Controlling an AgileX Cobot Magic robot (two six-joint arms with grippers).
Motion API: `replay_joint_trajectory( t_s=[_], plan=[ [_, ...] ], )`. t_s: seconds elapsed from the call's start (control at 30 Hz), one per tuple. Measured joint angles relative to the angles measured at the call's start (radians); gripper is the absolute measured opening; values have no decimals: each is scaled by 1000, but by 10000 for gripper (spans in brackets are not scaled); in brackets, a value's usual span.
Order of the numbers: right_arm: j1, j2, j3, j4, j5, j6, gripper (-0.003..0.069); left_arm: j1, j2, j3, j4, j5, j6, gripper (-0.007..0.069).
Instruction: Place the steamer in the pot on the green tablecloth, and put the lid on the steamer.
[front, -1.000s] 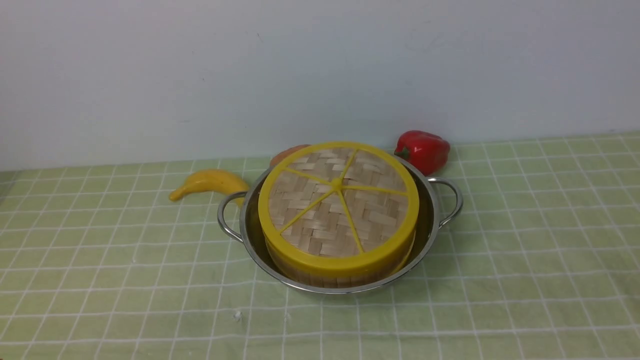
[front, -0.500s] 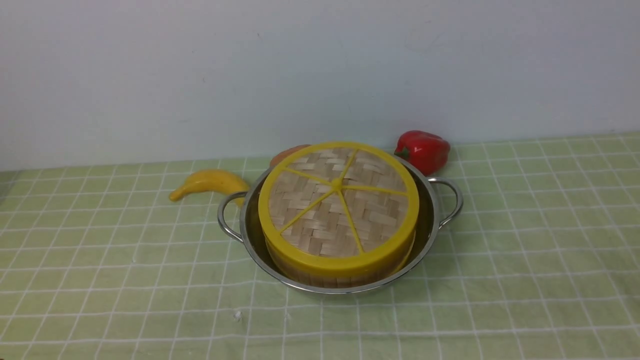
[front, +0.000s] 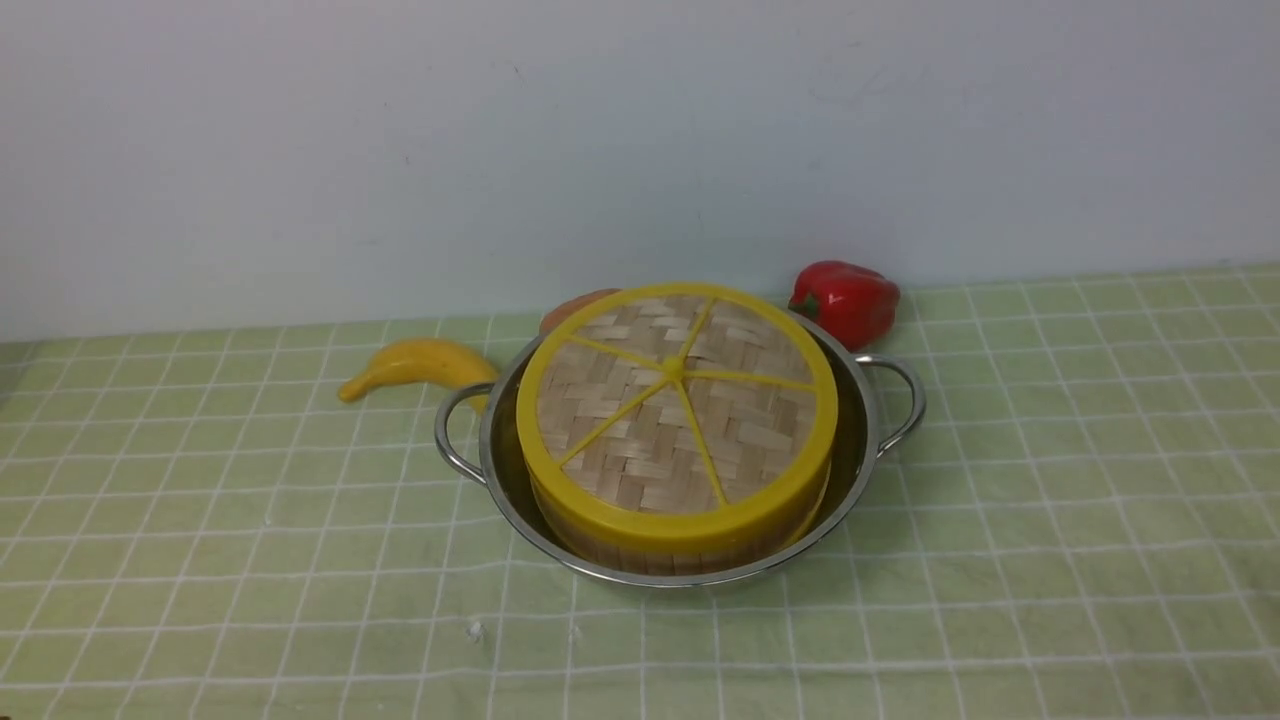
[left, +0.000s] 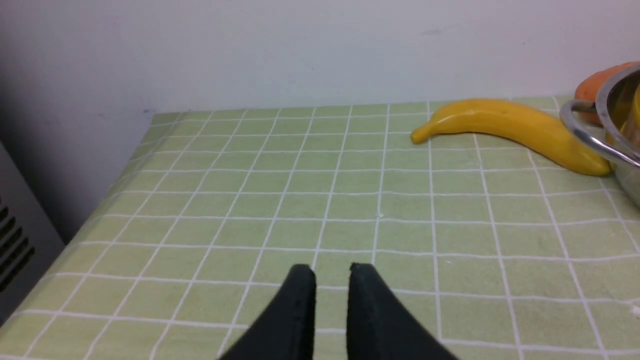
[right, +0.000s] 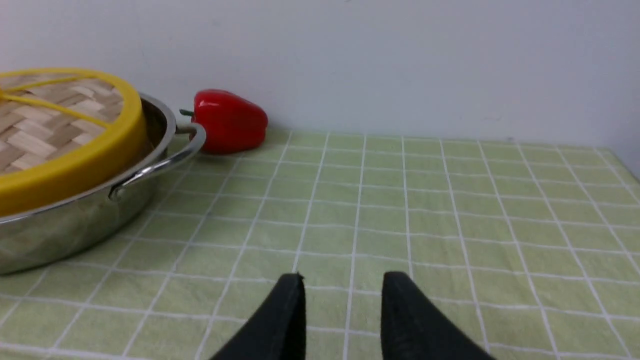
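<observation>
Lid (front: 676, 400) on steamer (front: 690, 548) in pot (front: 860, 455) — well apart from both grippers.

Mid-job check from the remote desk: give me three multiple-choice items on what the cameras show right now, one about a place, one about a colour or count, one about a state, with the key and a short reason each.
1. Where does the banana lie?
A. On the cloth beside the pot's left handle
B. Inside the pot
C. On top of the lid

2. How many yellow spokes does the lid have?
A. Three
B. Five
C. Eight

3. What state is the steamer in?
A. Lying empty on the cloth
B. Tipped on its side
C. In the pot, covered by the lid

Key: 1 A, the front view shows it on the green tablecloth with its end behind that handle. 2 B, five spokes meet at the centre. 3 C, its wooden wall shows under the lid's rim, inside the pot.
</observation>
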Motion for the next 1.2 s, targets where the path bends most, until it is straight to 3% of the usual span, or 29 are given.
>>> replay_joint_trajectory(
  t_s=[1.2],
  plan=[
    [0, 4, 1, 0, 0, 6, 240, 0, 0, 0, 0, 0, 0, 147]
  ],
)
